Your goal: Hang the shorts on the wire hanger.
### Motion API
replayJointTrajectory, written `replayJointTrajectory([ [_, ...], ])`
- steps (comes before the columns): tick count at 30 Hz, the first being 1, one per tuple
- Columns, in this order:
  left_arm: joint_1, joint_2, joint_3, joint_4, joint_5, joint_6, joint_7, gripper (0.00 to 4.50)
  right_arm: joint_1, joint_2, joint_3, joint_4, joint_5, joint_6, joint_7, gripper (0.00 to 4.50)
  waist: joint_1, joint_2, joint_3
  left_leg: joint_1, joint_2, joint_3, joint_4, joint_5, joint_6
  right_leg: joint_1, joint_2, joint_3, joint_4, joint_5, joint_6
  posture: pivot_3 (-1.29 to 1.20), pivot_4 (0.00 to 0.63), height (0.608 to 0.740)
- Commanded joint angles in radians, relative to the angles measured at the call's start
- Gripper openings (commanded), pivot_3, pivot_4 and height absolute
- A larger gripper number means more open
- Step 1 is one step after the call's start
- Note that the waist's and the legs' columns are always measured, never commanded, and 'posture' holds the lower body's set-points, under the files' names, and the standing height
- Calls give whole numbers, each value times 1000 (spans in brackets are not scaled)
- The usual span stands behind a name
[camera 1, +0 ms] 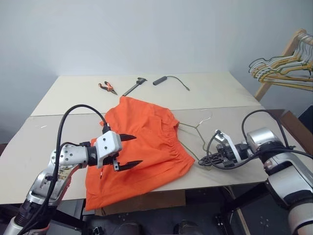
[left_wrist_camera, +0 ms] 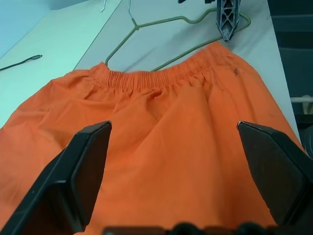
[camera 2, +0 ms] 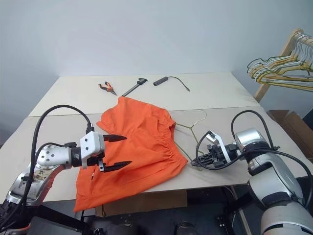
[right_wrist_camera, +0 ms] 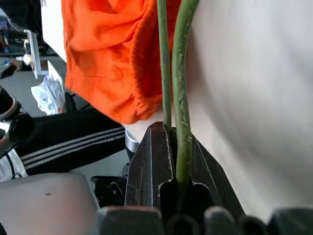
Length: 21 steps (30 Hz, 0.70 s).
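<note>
- Orange fabric shorts (camera 1: 139, 147) with a gathered elastic waistband lie flat on the pale table (camera 1: 220, 93) in the head views, one leg hanging over the near edge. The left gripper (camera 1: 128, 152) hovers above them with its fingers spread wide, probably ready to take the cloth.
- From the left wrist, the thin grey-olive wire hanger (left_wrist_camera: 166, 22) lies just beyond the waistband.
- From the right wrist, the right gripper (right_wrist_camera: 171, 147) is clamped on the hanger's corner, likely to steer it.

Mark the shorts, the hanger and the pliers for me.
shorts (camera 1: 146, 142): left eye view, middle of the fabric.
hanger (camera 1: 196, 127): left eye view, neck below the hook.
pliers (camera 1: 106, 87): left eye view, orange handles.
</note>
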Motion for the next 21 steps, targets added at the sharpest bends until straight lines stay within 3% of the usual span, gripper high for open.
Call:
replayJointTrajectory([
  [1,-4,5,13,-33,3,-5,13,4470,-75,21,-61,87,-49,-56,56,0,-1,0,0,0,0,0,0,0,0,0,0,0,0,0,0,131,0,740],
  [10,-6,1,8,-28,4,-8,16,4470,-99,55,-208,166,-149,-224,-18,0,-1,0,0,0,0,0,0,0,0,0,0,0,0,0,0,122,0,740],
  [21,-112,-39,11,76,36,-51,53,4470,143,56,-382,-303,-208,-577,-267,0,-5,2,0,0,0,0,0,0,0,0,0,0,0,0,0,85,0,740],
])
